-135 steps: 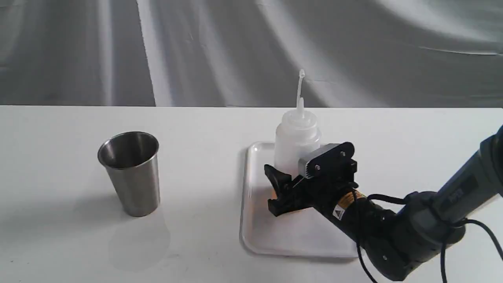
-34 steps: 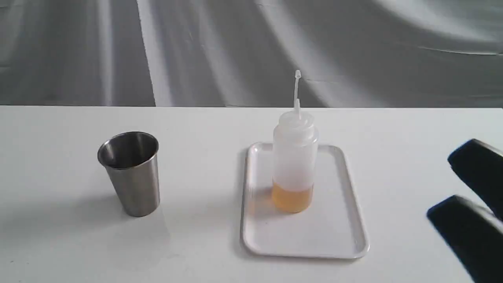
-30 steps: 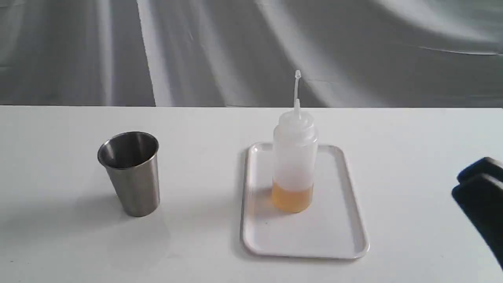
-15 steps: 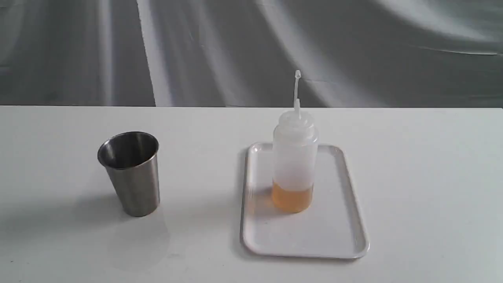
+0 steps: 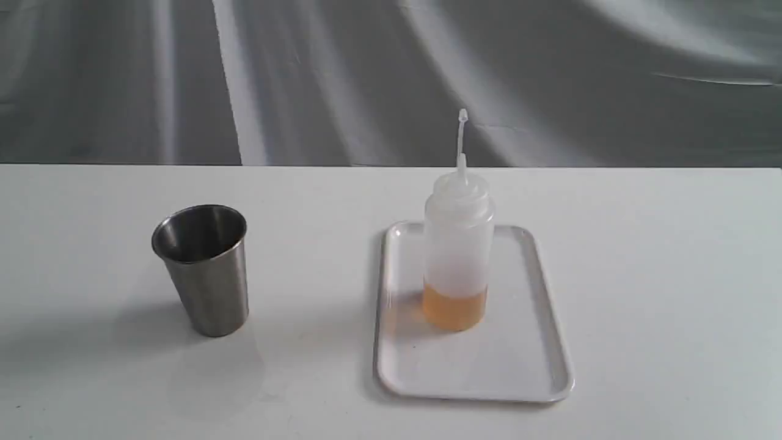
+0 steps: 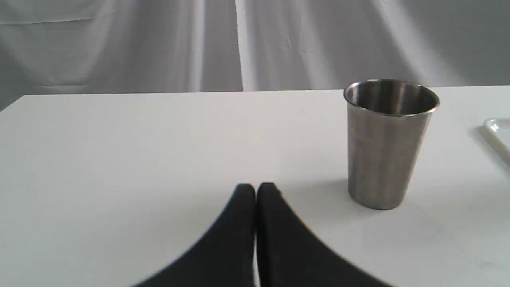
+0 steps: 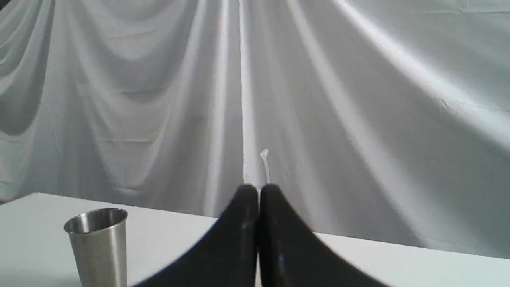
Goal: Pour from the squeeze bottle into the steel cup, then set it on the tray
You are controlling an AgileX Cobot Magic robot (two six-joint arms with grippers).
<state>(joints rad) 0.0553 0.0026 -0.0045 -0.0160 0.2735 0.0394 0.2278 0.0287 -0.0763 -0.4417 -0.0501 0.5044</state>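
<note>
The squeeze bottle (image 5: 458,250) stands upright on the white tray (image 5: 537,366), with amber liquid low in its body and its thin nozzle pointing up. To the left the steel cup (image 5: 203,269) sits upright on the table. Neither arm shows in the exterior view. My left gripper (image 6: 255,191) is shut and empty, well above the table, apart from the steel cup (image 6: 390,141). My right gripper (image 7: 258,192) is shut and empty. Behind it only the bottle's nozzle tip (image 7: 265,165) shows, and the steel cup (image 7: 97,245) stands off to one side.
The white tabletop (image 5: 660,256) spreads around the cup and tray. A grey draped cloth (image 5: 342,73) hangs behind the table's far edge. A corner of the tray (image 6: 498,133) shows in the left wrist view.
The right arm let go of the bottle, drew back to the right and left the exterior view. Bottle, tray and cup have stayed in place.
</note>
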